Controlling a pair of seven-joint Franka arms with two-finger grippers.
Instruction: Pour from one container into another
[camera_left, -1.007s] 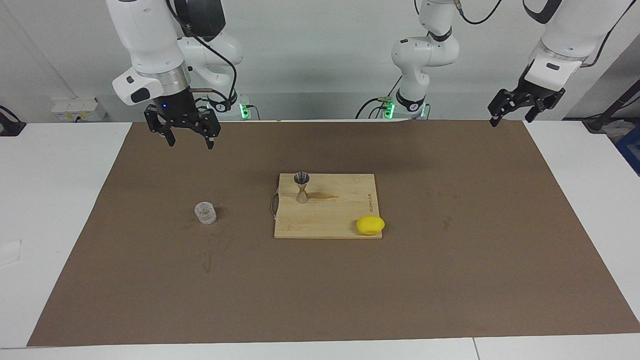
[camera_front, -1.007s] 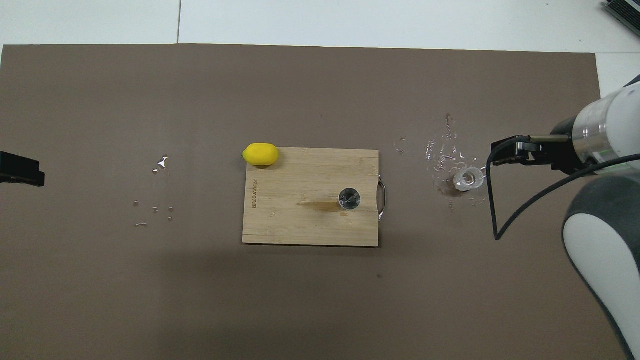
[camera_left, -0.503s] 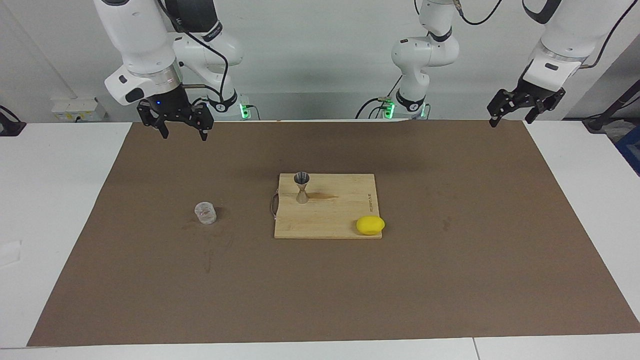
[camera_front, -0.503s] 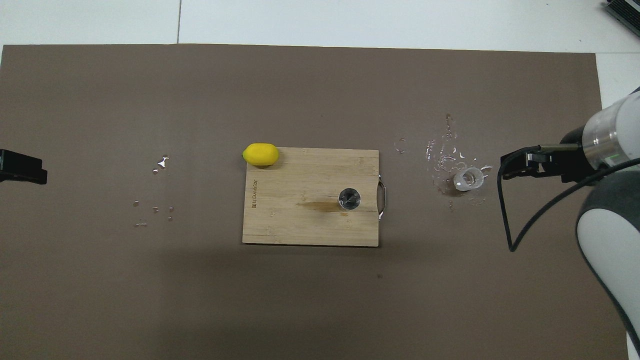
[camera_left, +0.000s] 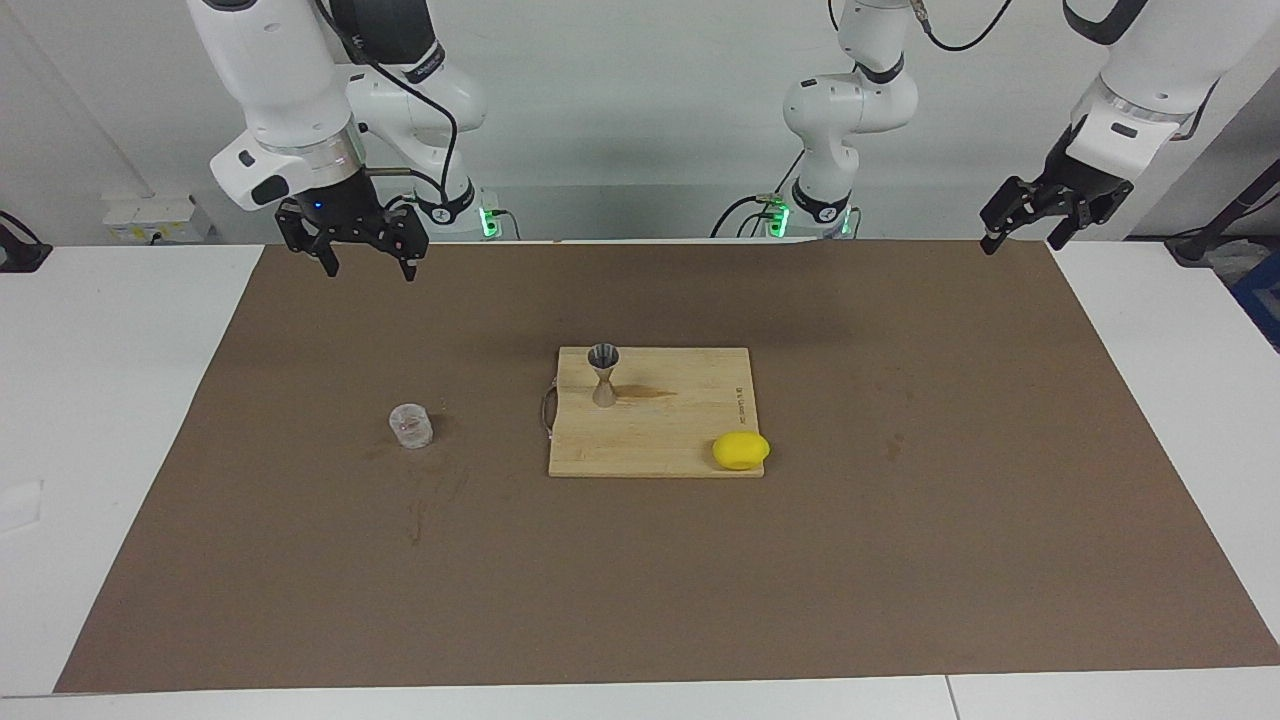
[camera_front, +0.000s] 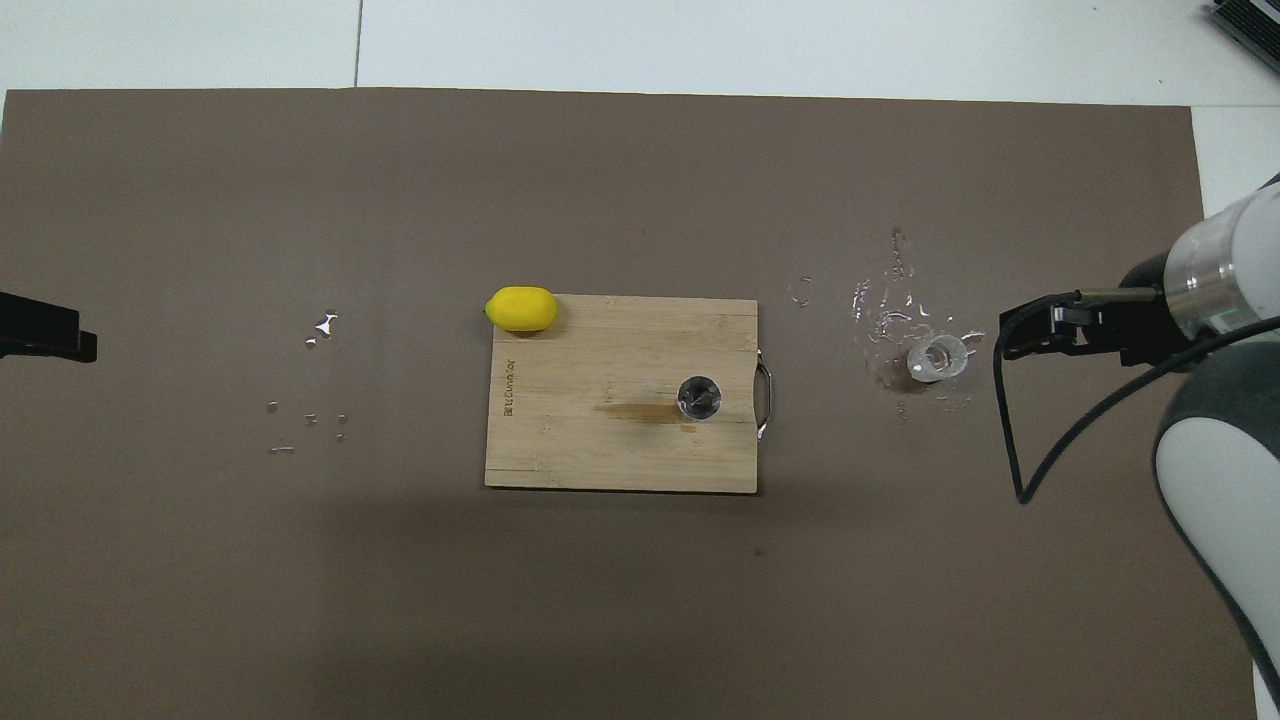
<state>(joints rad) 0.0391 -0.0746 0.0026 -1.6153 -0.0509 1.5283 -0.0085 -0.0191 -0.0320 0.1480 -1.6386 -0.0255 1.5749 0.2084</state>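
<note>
Clear, short cylindrical glass cup (camera_left: 411, 426) stood upright on the table (camera_left: 900, 560) toward the right arm's end, nearest the raised right gripper (camera_left: 363, 268), fingers apart; left gripper (camera_left: 1020, 238) waited, apart.

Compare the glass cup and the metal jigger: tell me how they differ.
The glass cup is clear and a short cylinder; the jigger is silvery metal, hourglass-shaped with a narrow waist. The cup stands on the brown mat toward the right arm's end, with droplets around it; the jigger stands on the wooden board. The jigger looks taller and slimmer. Both are upright, open at the top, and untouched by either gripper.
</note>
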